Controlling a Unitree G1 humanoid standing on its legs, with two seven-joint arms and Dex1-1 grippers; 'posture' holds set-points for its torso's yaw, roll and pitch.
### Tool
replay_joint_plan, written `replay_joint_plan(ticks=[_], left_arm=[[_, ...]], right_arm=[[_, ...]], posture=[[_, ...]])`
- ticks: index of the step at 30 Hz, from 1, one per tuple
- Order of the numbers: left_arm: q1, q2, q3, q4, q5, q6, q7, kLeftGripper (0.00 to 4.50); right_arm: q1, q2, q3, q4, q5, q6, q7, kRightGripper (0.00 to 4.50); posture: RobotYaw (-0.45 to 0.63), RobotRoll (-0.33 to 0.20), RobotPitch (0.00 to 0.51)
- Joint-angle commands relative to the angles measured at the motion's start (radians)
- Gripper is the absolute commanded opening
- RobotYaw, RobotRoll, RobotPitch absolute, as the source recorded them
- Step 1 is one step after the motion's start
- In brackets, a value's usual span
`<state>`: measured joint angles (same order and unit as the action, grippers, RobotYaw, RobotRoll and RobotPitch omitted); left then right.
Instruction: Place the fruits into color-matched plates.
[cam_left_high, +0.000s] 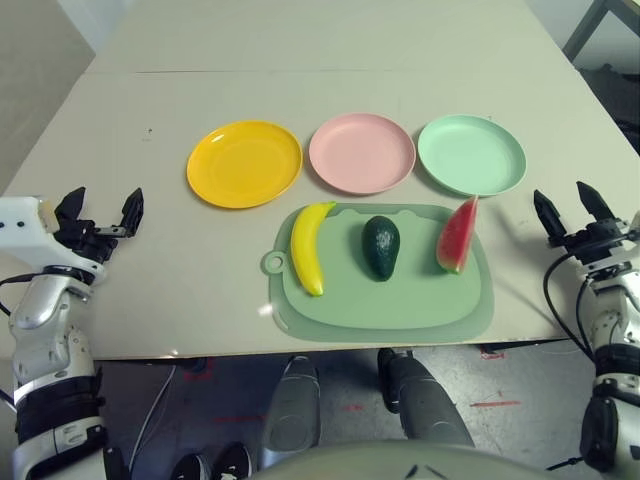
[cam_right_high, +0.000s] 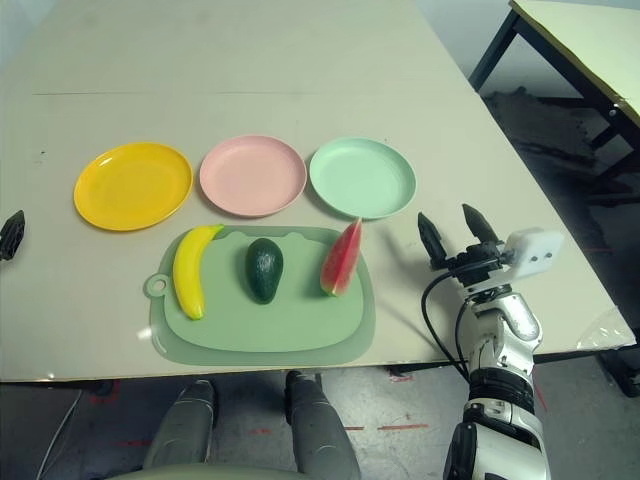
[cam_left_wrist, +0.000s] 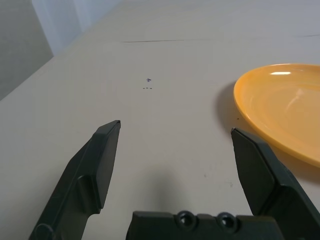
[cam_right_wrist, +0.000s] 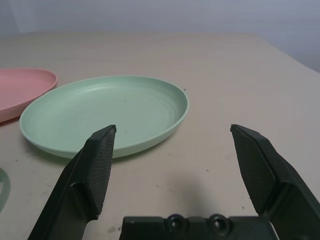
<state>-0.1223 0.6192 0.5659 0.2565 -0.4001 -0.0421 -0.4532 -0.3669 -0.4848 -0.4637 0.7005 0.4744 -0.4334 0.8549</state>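
Observation:
Three plates stand in a row across the table: yellow plate, pink plate, mint green plate. In front of them, on a pale green mat, lie a yellow banana, a dark green avocado and a red watermelon wedge. My left gripper hovers open at the table's left side, left of the yellow plate. Over at the right side my right gripper is open too, facing the mint green plate. Neither holds anything.
Bare table surface stretches behind the plates and on both sides of the mat. The table's front edge runs just below the mat. A second table stands off to the far right, past a dark floor gap.

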Motion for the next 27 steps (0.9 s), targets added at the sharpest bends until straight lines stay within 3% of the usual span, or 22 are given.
replay_joint_plan(ticks=[1,9,17,20,23,27], left_arm=[[0.020,0.003,0.004,-0.016,0.003,0.015,0.005,4.50],[0.073,-0.022,0.019,-0.092,-0.012,0.034,0.027,4.50],[0.058,-0.037,0.005,-0.100,-0.036,0.031,0.007,4.50],[0.058,-0.036,-0.023,-0.152,-0.086,0.029,-0.094,4.50],[0.067,0.046,-0.050,-0.231,-0.274,0.101,-0.439,4.50],[0.099,0.153,-0.098,-0.313,-0.391,0.205,-0.719,4.50]], right_arm=[[0.006,0.001,0.004,0.015,0.000,0.001,0.003,4.49],[-0.005,-0.031,-0.003,0.033,0.003,0.015,0.027,4.49],[-0.001,-0.068,-0.011,0.028,0.006,0.019,0.035,4.49],[0.012,-0.094,-0.027,0.019,0.021,0.033,0.042,4.49],[0.063,-0.120,-0.022,-0.141,0.055,0.131,0.040,4.49],[0.062,-0.219,-0.012,-0.261,0.093,0.307,0.073,4.49]], posture=[[0.09,0.000,0.247],[0.10,0.000,0.253],[0.07,0.000,0.240],[0.07,0.000,0.257],[0.06,0.000,0.259],[0.00,0.000,0.263]])
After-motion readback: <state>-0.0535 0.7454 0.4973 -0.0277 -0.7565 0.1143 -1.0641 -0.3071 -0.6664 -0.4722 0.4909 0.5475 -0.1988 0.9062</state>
